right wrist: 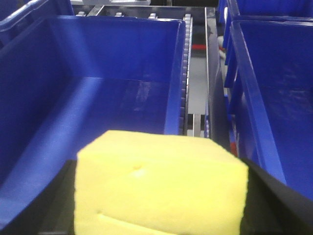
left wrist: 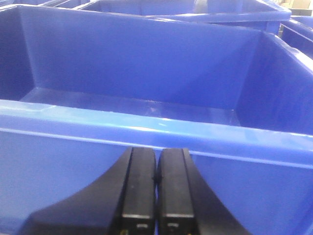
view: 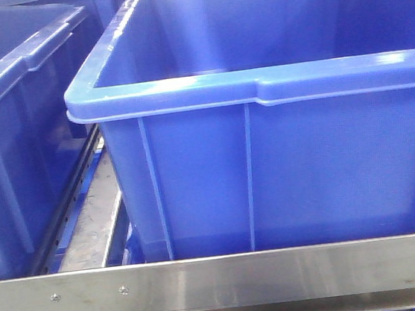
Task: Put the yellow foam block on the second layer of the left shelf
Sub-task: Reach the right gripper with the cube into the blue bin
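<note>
Yellow foam block (right wrist: 161,188) fills the lower centre of the right wrist view, pinched between the dark fingers (right wrist: 276,205) of the right gripper (right wrist: 161,196), one showing at each lower corner. Held this way the block rides ahead of the wrist, its top face level, poised above the near edge of a blue bin (right wrist: 98,98) that occupies the left and middle of that frame. Judgement: carry phase, block not yet released; the bin below is the likely drop spot.

Left gripper (left wrist: 156,196) sits bottom centre of its own view, fingers pressed together with nothing between them, parked just short of the rim of another blue bin (left wrist: 146,132). It looks idle, kept out of the way.

Steel shelf rail (view: 222,281) runs across the bottom of the front view, fronting the bins.

Count:
- foam blocks: one
- front view: two bins, large one (view: 260,89) centre-right, second (view: 6,96) at left
- right wrist view: one bin under the block, one more at right (right wrist: 274,88), roller track (right wrist: 186,63) between them
- grippers: two
</note>
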Controlling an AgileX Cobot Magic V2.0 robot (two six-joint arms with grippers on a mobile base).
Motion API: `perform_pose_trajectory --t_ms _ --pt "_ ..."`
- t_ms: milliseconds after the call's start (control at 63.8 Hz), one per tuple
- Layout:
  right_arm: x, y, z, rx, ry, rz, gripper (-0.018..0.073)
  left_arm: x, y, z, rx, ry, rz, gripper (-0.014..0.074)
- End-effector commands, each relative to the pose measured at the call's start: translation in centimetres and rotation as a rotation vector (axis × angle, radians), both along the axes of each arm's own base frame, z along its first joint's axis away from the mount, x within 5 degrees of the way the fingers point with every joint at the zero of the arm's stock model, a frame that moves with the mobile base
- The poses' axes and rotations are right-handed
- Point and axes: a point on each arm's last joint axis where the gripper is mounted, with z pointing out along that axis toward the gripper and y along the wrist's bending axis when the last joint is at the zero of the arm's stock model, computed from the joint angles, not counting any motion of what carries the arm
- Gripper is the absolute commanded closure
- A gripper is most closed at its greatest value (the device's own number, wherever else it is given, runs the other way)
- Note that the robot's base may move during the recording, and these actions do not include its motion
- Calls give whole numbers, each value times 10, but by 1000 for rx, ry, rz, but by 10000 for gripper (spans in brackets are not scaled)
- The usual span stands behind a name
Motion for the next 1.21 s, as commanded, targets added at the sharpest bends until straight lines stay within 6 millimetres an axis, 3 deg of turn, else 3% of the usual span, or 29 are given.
perform_pose_trajectory --t_ms 0,266,392,533,736,940,1191 --pt "26 10 28 6 2 21 304 2 -1 -1 -4 -53 -10 460" --pt "124 57 53 -139 185 176 304 2 -1 -1 -4 -53 -10 460" --pt "169 90 51 -174 271 240 304 2 -1 -1 -4 -53 -10 460" --pt "215 122 35 -219 393 276 304 2 -1 -1 -4 -53 -10 460" --pt "279 157 -10 -270 541 284 304 2 -1 -1 -4 -53 -10 460" --pt "309 172 -51 -289 593 290 304 2 -1 -1 -4 -53 -10 460" --pt "323 174 -69 -289 580 284 304 2 -1 -1 -4 -53 -10 460"
